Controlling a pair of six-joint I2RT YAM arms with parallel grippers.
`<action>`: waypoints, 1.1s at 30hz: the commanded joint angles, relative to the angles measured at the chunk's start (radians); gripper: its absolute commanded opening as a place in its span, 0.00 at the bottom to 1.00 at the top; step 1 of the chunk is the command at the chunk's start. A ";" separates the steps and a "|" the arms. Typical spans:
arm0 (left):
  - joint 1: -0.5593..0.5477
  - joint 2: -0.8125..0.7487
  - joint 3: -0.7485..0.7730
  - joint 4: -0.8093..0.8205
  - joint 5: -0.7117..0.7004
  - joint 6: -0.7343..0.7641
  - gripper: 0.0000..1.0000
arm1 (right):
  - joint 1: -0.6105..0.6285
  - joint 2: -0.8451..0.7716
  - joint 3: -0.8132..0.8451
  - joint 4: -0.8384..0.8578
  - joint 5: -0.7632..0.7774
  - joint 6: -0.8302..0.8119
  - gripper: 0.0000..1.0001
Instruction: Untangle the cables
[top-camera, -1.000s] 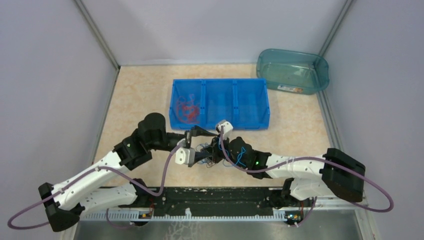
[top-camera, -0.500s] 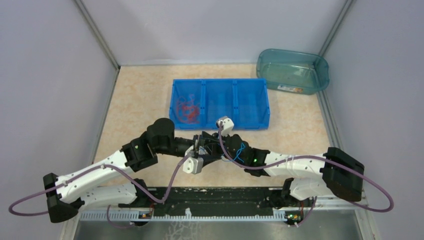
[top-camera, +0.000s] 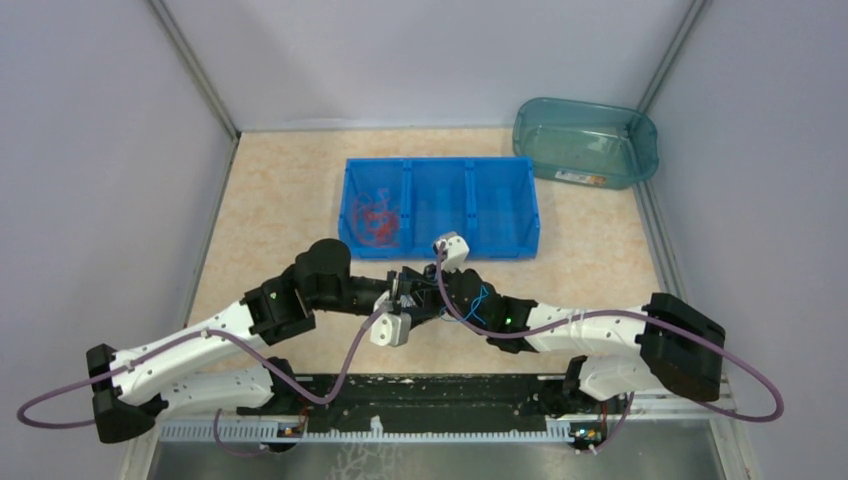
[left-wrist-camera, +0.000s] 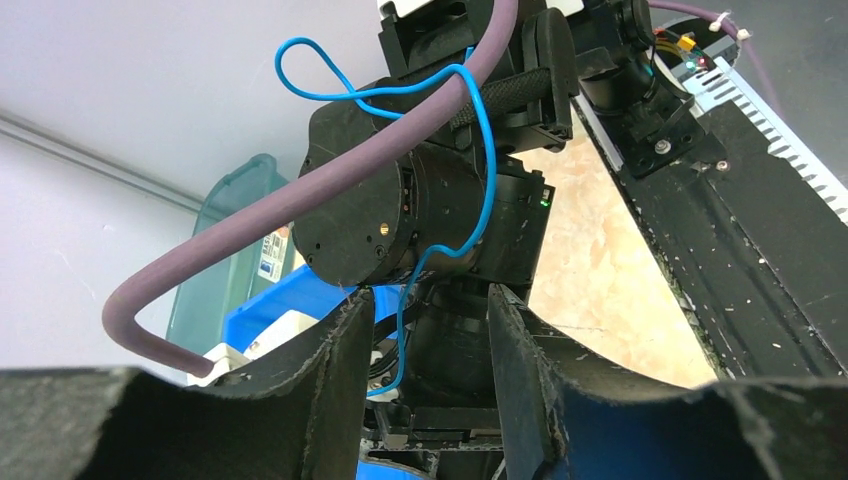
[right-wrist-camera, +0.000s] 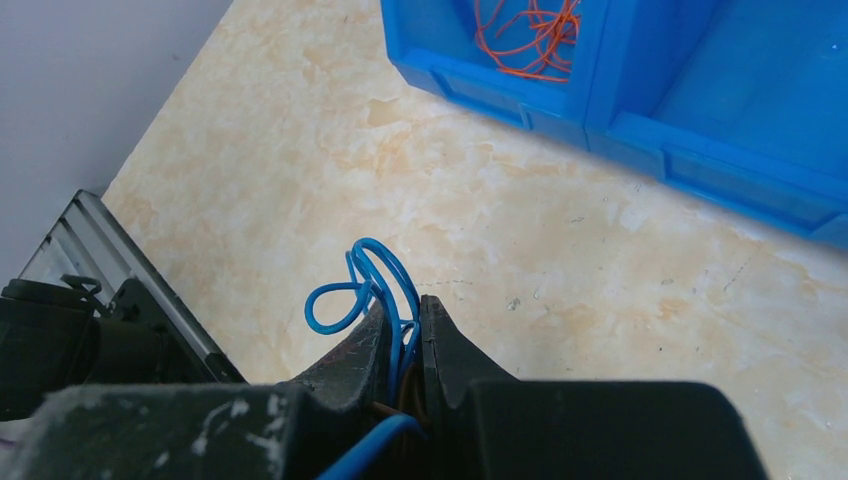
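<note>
My right gripper (right-wrist-camera: 402, 308) is shut on a bunch of blue cables (right-wrist-camera: 362, 283) whose loops stick out past the fingertips, above the table; a brown strand also shows between the jaws. One blue cable (left-wrist-camera: 470, 150) is draped over the right wrist and hangs down between the fingers (left-wrist-camera: 335, 375) of my left gripper (left-wrist-camera: 428, 300), which is open and points at the right wrist from close by. In the top view the left gripper (top-camera: 398, 288) and the right gripper (top-camera: 420, 305) meet in front of the blue bin, with blue cable (top-camera: 481, 300) on the right arm. Orange-red cables (top-camera: 376, 215) lie in the bin's left compartment.
The blue bin with three compartments (top-camera: 440, 250) stands just behind the grippers; it also shows in the right wrist view (right-wrist-camera: 640, 140). A teal tub (top-camera: 585, 140) sits at the back right. A black rail (top-camera: 430, 395) runs along the near edge. Grey walls enclose the table.
My left arm has shifted slightly right, its gripper still close to the right wrist. The cable bunch seen between the grippers a second ago is now hidden between them.
</note>
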 joint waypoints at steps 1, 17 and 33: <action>-0.056 -0.019 0.018 0.083 0.098 0.024 0.51 | 0.011 0.048 0.061 -0.047 0.021 0.015 0.00; -0.062 -0.128 0.000 0.072 0.007 0.051 0.58 | -0.003 0.077 0.025 -0.018 0.016 0.032 0.00; -0.062 -0.046 -0.010 0.120 0.055 -0.088 0.36 | -0.015 0.089 0.041 -0.002 0.019 0.031 0.00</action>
